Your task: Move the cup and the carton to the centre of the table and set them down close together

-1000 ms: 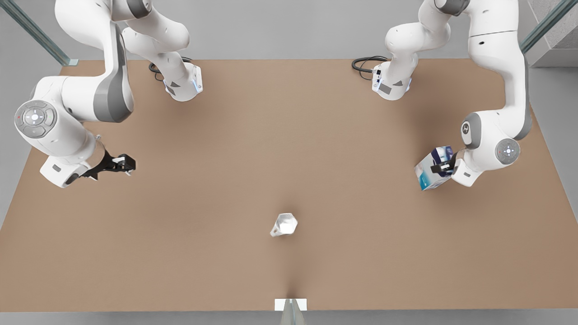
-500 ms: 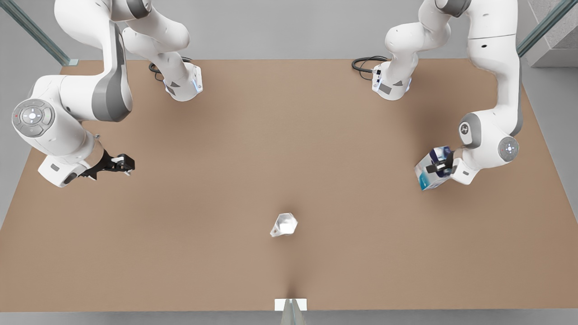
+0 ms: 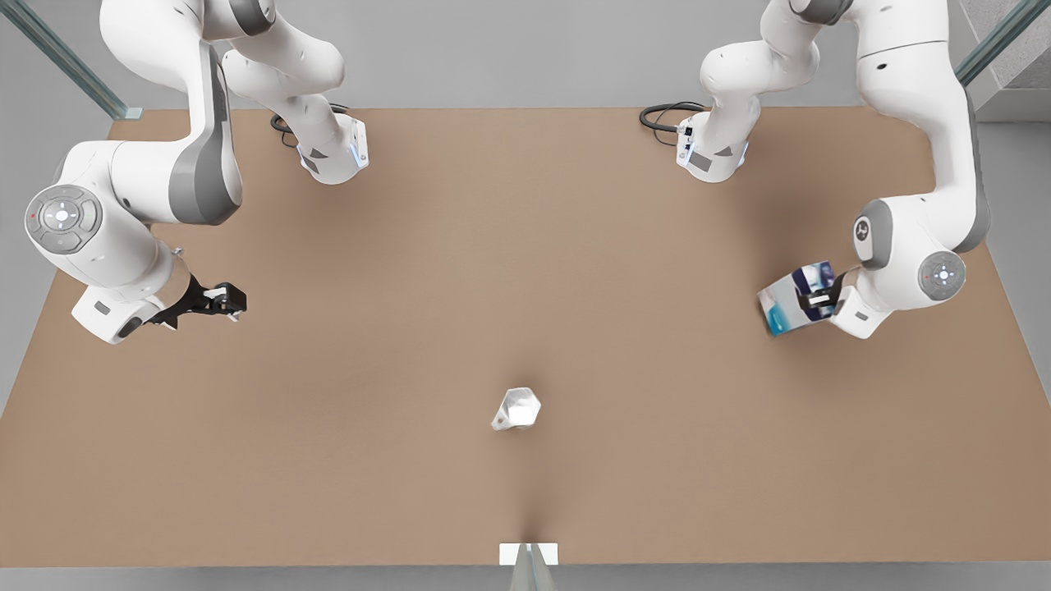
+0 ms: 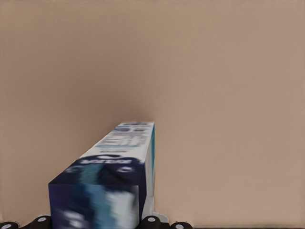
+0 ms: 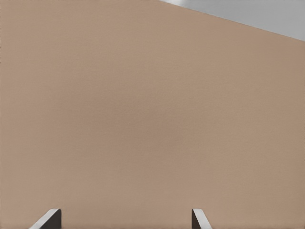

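Note:
The carton (image 3: 787, 308), white with a dark blue band and teal part, hangs tilted near the front view's right edge of the brown table (image 3: 525, 246). My left gripper (image 3: 819, 297) is shut on it; the left wrist view shows the carton (image 4: 114, 171) between the fingers above bare tabletop. The small silvery faceted cup (image 3: 517, 408) stands alone on the table, near the middle and toward the near edge. My right gripper (image 3: 226, 300) waits at the front view's left, open, its two fingers (image 5: 49, 219) spread apart over bare table.
Both arm bases (image 3: 332, 156) (image 3: 710, 156) stand at the far edge with black cables (image 3: 661, 119) beside them. A small white marker (image 3: 528, 554) sits at the middle of the near edge. Wide brown surface lies between the arms.
The left gripper has shifted slightly toward the front view's right and up in the picture, tilting the carton with it. The cup and the right gripper have stayed where they were.

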`<state>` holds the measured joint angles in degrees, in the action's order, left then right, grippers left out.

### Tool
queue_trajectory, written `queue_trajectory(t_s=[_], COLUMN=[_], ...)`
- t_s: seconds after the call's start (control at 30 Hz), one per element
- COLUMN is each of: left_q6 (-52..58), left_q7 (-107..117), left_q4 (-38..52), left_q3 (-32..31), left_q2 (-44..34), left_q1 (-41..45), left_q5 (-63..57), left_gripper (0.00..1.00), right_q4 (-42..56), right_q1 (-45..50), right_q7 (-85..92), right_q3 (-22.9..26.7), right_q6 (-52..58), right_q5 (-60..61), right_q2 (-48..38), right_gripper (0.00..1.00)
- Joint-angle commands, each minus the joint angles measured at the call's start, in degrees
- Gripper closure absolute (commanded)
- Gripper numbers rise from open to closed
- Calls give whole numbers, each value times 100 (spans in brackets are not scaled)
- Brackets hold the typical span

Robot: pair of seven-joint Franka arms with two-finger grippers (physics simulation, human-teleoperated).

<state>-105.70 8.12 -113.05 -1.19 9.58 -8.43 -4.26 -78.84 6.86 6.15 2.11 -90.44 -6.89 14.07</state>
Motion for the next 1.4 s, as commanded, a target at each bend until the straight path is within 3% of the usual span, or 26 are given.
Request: queue_trajectory(t_s=[0.0,0.17,0.37,0.57,0.9,1.0,1.37], left_q6=[66,190,-39,-21,225,216,-162], left_q7=[-3,-1856,-5583,-6428,-4987,-4635,-4758], left_q4=[64,916,1549,2981,4300,4810,4775], left_q3=[-4,-461,-1577,-1568,-1472,-856,-751], left_q2=[0,-9,255,1485,2452,2848,3305], left_q1=[8,96,236,1915,3726,4359,4763], left_q5=[75,66,-338,-391,206,321,303], left_gripper=[42,44,44,43,43,43,40], right_q4=[0,17,0,0,0,18,0], right_q1=[0,-9,0,9,9,9,70], right_q7=[0,0,0,-9,-9,0,0], right_q3=[0,0,0,0,0,-9,-9], right_q6=[0,-18,-18,-26,-26,-26,-18], right_q5=[3,21,21,29,38,38,21], right_q2=[0,0,8,8,8,0,0], right_gripper=[0,0,0,0,0,0,0])
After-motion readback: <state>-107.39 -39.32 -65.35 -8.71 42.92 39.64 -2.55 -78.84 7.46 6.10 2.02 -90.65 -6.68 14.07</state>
